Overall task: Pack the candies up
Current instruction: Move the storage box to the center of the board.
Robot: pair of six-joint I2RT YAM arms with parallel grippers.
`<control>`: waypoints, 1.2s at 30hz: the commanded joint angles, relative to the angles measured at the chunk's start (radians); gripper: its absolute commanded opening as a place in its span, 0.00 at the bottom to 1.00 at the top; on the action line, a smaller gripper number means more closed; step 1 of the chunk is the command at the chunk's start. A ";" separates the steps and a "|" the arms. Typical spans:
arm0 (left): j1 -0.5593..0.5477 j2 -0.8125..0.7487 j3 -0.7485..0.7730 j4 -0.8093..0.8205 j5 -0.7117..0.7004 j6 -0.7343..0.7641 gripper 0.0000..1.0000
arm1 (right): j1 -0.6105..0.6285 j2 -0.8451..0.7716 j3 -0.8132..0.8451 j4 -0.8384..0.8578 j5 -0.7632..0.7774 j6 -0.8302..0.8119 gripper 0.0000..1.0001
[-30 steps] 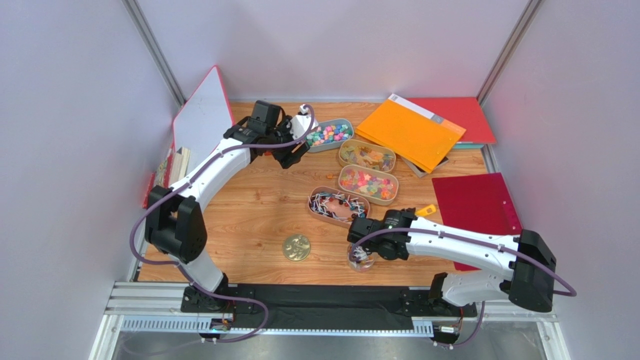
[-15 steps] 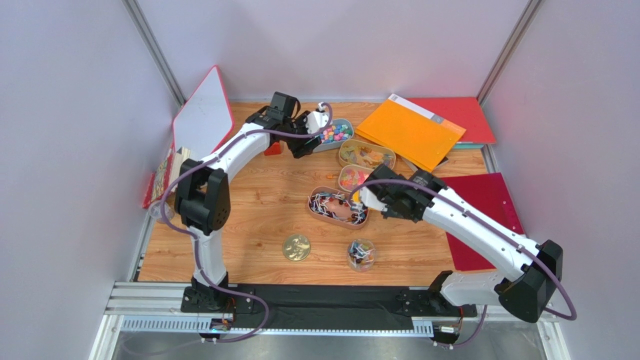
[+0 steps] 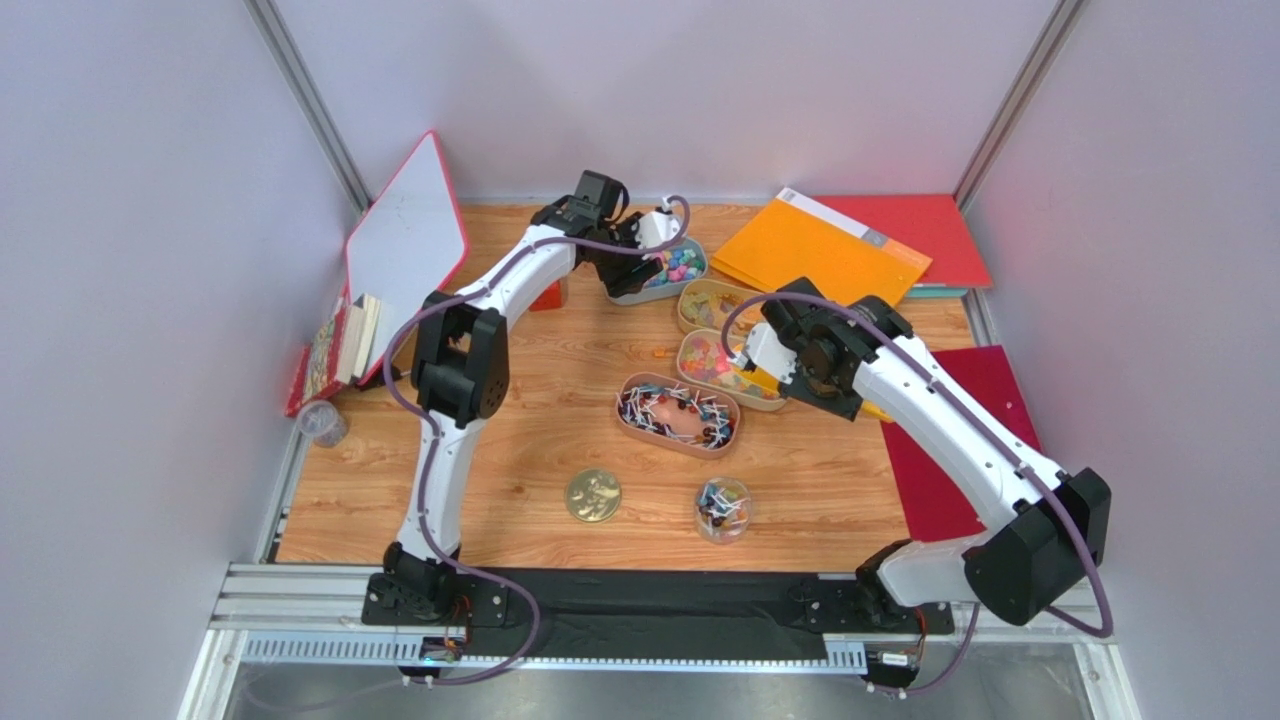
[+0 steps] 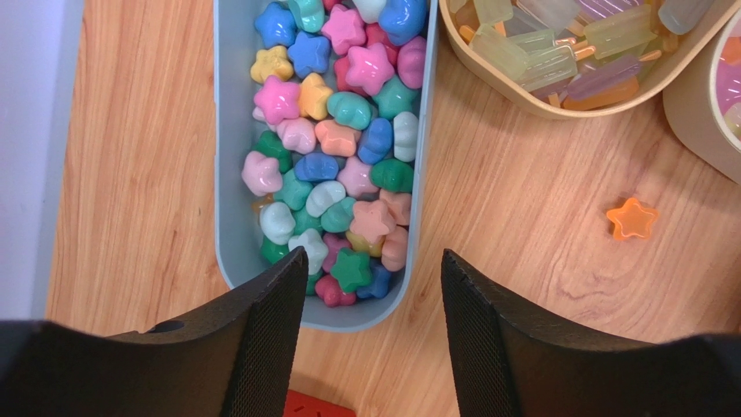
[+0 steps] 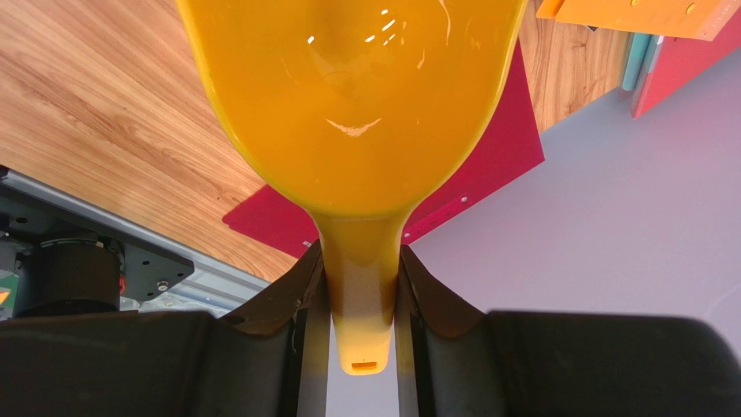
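While a small clear jar (image 3: 702,509) of mixed candies (image 3: 724,510) stands near the front edge, right gripper (image 5: 361,287) clamped on the handle of the yellow scoop (image 5: 348,104), farther back left gripper (image 4: 371,274) spread wide, hovering over star-shaped candies (image 4: 335,148) heaped in the grey-blue tray (image 4: 228,174).

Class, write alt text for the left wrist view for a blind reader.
The open left pincer hovers over one end of a grey-blue tray packed with star-shaped candies; one orange star candy lies loose on the wooden table.
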 commanded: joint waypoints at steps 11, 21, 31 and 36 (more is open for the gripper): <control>-0.003 0.092 0.103 -0.093 0.020 0.016 0.59 | -0.102 0.111 0.117 -0.106 -0.065 -0.010 0.00; -0.003 0.130 0.139 -0.114 0.024 -0.017 0.41 | -0.114 0.110 0.112 -0.089 -0.070 -0.006 0.00; -0.003 0.098 0.096 -0.099 -0.008 0.002 0.00 | -0.114 0.096 0.097 -0.082 -0.065 -0.004 0.00; 0.001 0.016 -0.025 -0.088 -0.032 0.063 0.00 | -0.114 0.088 0.094 -0.079 -0.065 -0.006 0.00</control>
